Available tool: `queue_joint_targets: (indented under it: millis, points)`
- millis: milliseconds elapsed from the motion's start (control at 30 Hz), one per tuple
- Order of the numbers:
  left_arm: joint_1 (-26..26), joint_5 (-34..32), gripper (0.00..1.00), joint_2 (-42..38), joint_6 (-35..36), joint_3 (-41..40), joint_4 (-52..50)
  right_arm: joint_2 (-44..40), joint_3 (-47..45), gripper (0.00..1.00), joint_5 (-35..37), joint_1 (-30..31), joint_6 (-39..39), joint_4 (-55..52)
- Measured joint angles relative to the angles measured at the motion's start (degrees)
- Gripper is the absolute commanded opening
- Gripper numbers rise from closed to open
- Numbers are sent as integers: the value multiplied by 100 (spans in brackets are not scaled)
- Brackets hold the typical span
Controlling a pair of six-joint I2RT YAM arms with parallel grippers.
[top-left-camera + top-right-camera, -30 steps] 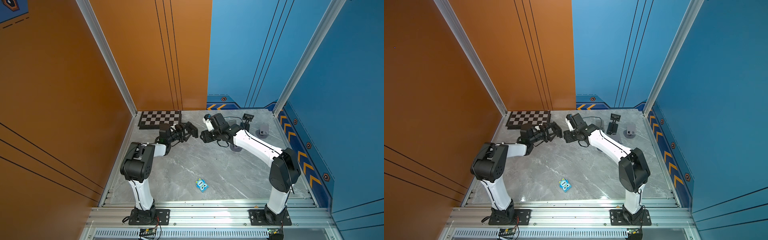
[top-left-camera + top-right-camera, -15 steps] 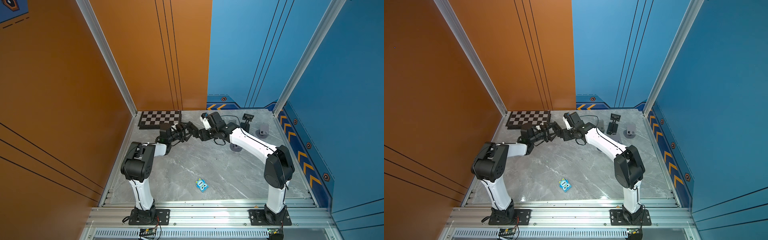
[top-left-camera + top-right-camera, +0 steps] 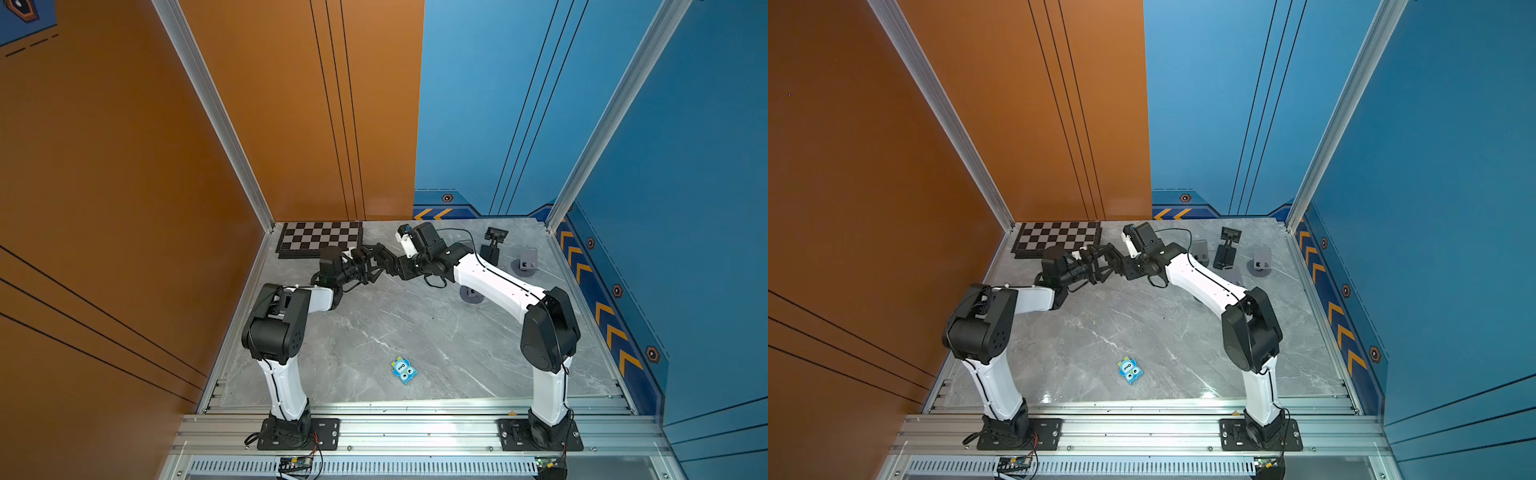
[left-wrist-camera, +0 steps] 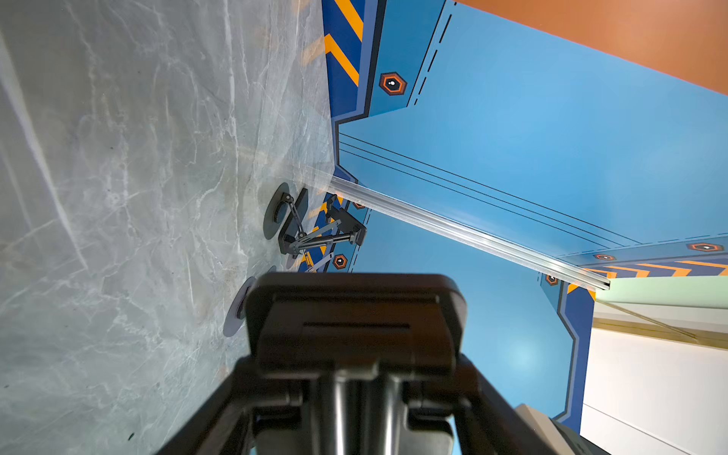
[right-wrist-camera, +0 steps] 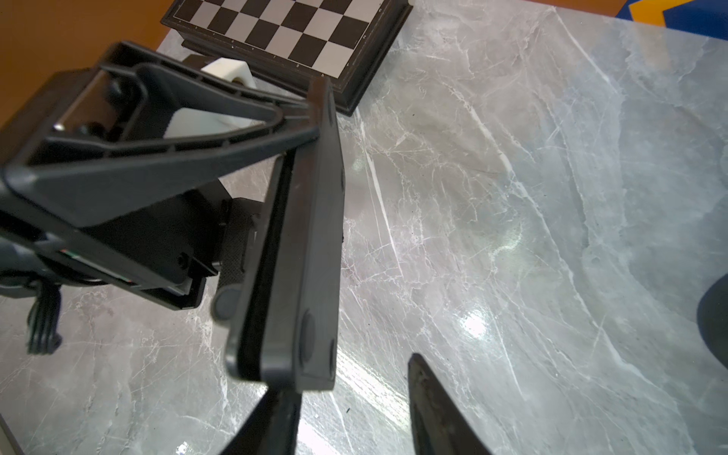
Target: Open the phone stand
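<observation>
Marble tabletop (image 3: pixel 395 324), left tool (image 3: pixel 376 261) gripping phone stand (image 5: pixel 303 236)

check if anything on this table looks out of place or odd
Only the small blue item with cartoon eyes: it lies alone and skewed near the front of the table, far from the stands at the back. The folded phone stand is off the table, held in the left tool. Nothing looks spilled or broken.
</observation>
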Motion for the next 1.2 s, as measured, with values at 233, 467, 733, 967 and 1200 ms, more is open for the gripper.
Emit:
queue_joint_targets:
  millis: [233,467,733,967,1200]
  points:
    - [-92,15,0,0,-59,2,11,382,621,24,-7,44,15,-146]
    - [-258,39,0,0,-81,2,-129,809,1075,0,2,-11,46,-160]
    - [-256,50,0,0,-79,11,-262,835,1078,0,-101,-63,83,-221]
    - [-258,146,28,26,-11,232,-466,826,1097,0,-629,-306,280,-223]
    - [-321,210,61,66,52,437,-557,813,1152,0,-1244,-619,448,-282]
